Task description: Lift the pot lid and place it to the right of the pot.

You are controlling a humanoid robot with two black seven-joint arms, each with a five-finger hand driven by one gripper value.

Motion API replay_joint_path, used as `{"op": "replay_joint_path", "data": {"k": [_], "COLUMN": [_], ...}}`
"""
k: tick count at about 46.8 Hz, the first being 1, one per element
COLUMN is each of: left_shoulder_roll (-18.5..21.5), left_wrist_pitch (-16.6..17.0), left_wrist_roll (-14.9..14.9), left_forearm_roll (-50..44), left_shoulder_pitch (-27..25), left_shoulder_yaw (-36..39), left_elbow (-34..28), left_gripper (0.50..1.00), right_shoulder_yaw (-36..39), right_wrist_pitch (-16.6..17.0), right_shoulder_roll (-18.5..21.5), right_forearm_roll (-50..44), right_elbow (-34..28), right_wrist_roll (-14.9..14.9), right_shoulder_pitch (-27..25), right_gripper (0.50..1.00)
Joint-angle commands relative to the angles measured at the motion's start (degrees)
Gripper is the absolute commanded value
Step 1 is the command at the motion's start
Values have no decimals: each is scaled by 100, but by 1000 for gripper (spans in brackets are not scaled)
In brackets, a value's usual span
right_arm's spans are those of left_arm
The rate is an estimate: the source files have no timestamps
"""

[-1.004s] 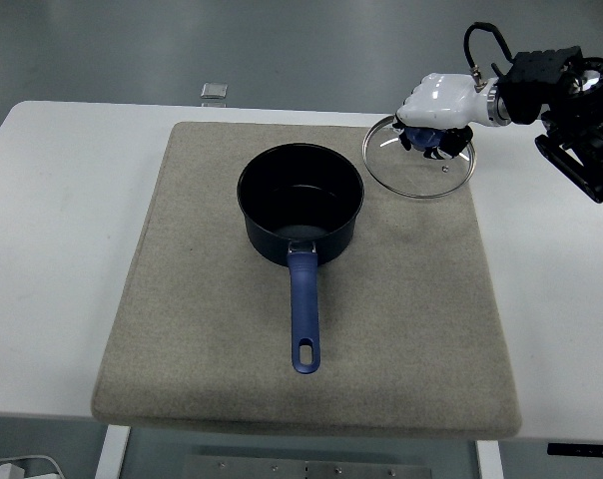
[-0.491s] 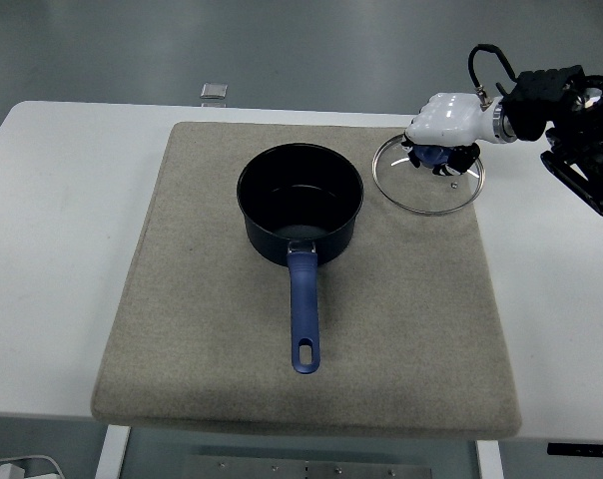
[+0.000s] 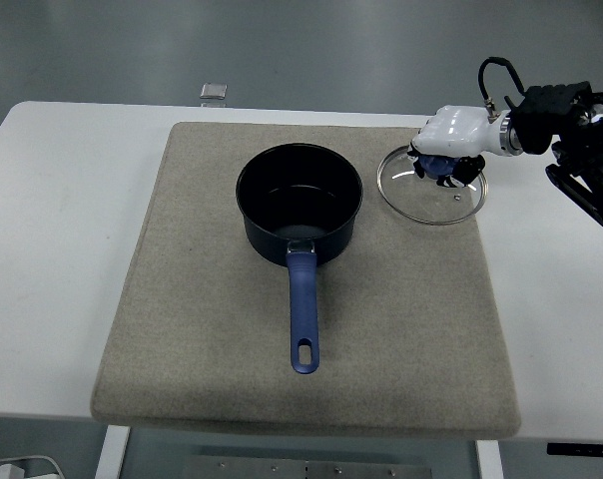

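Observation:
A dark blue pot (image 3: 300,202) with a long blue handle (image 3: 302,311) stands uncovered on a beige mat (image 3: 202,329). To its right, near the mat's right edge, is the glass lid (image 3: 432,187) with a metal rim. My right hand (image 3: 451,140), white with a black arm behind it, reaches in from the right and is shut on the lid's blue knob (image 3: 440,166). Whether the lid rests on the mat or hangs just above it I cannot tell. The left arm is out of view.
The mat lies on a white table (image 3: 52,220). A small silvery square object (image 3: 214,91) sits at the table's far edge. Bare table shows to the right of the mat, under my right arm.
My right hand has carried the lid a little further right and lower, towards the mat's right edge. The pot has not moved.

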Motion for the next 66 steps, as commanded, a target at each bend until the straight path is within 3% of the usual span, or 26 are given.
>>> {"op": "replay_joint_path", "data": {"k": [1, 41, 44, 45, 47, 48, 66], "left_shoulder_roll": [0, 0, 0, 0, 0, 0, 0], "left_wrist_pitch": [0, 0, 0, 0, 0, 0, 0], "left_wrist_roll": [0, 0, 0, 0, 0, 0, 0], "left_forearm_roll": [0, 0, 0, 0, 0, 0, 0], "left_shoulder_pitch": [0, 0, 0, 0, 0, 0, 0], "left_shoulder_yaw": [2, 2, 2, 2, 2, 2, 2], "left_elbow": [0, 0, 0, 0, 0, 0, 0], "left_gripper": [1000, 1000, 1000, 1000, 1000, 1000, 1000], "right_shoulder_yaw": [13, -4, -22, -22, -22, -22, -13], "right_wrist_pitch": [-9, -124, -115, -115, -115, -115, -124], "right_shoulder_roll": [-13, -5, -5, -5, -5, -5, -22], "right_forearm_roll": [8, 26, 26, 26, 26, 26, 26], "right_elbow": [1, -8, 1, 1, 1, 1, 1], "right_wrist_roll": [0, 0, 0, 0, 0, 0, 0], "right_shoulder_pitch": [-51, -253, -288, -288, -288, -288, -288], "right_gripper": [500, 500, 621, 686, 876, 905, 907]}}
